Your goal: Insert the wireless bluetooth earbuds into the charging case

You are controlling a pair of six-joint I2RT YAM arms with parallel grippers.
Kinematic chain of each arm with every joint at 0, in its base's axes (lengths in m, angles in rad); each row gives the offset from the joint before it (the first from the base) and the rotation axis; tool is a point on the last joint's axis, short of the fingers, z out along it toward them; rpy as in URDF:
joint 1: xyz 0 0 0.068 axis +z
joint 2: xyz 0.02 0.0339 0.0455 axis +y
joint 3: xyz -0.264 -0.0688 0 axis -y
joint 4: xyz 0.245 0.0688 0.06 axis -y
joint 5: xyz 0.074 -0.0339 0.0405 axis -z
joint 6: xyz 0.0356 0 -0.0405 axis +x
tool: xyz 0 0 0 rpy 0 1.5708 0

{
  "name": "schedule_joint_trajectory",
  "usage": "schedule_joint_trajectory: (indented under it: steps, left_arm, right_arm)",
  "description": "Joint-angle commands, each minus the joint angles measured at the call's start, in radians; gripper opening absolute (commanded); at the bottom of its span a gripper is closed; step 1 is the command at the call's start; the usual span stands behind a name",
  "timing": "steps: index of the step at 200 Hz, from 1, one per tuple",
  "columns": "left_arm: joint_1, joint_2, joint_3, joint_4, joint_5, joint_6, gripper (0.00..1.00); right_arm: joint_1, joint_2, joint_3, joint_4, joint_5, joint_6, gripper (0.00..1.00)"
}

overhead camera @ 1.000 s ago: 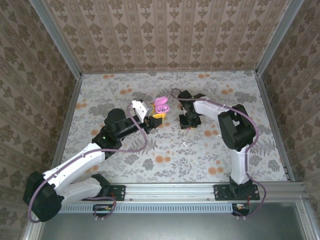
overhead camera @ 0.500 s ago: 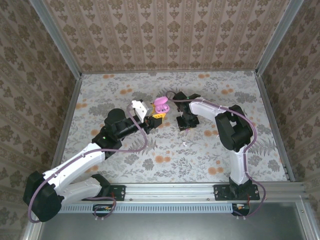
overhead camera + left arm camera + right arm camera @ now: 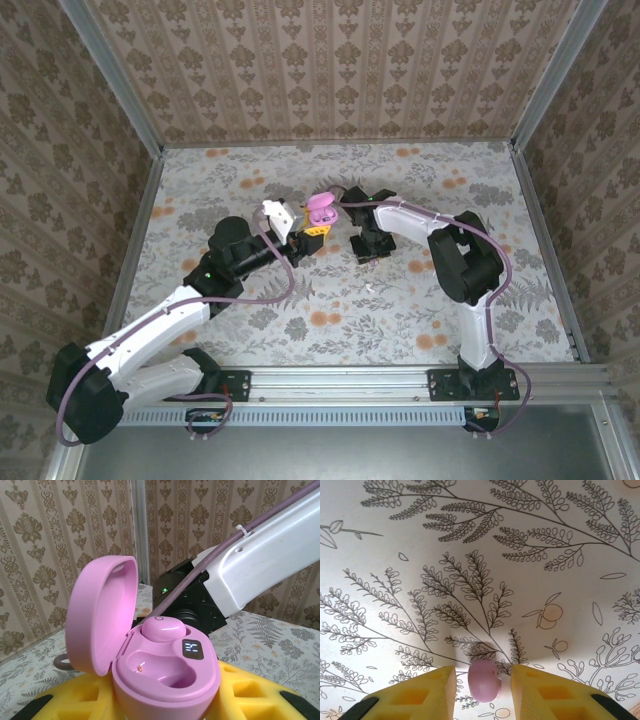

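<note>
The left gripper (image 3: 314, 234) clamps the open pink charging case (image 3: 165, 672) above the table's (image 3: 450, 180) middle. One earbud (image 3: 162, 628) sits inside it beside a lit display (image 3: 193, 648) whose digits are unreadable. The right gripper (image 3: 484, 672) closely flanks a second earbud (image 3: 483, 684); whether it pinches it cannot be told.

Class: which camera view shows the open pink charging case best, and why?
Left wrist: the charging case is close up, lid raised, one earbud seated, the other socket empty. Top external gives it as a small pink shape between the arms.
</note>
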Motion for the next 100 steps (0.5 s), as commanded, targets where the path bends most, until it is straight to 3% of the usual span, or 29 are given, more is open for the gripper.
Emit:
schedule_joint_trajectory:
  steps: [1,100]
  left_arm:
    - [0.005,-0.020,-0.007,0.017,0.000,0.015,0.38]
    - [0.006,-0.015,-0.005,0.020,0.004,0.015,0.38]
  right_arm:
    - [0.007,-0.028,0.005,-0.046,0.038,0.024,0.36]
    - [0.024,-0.058,0.017,-0.063,0.055,0.038,0.38]
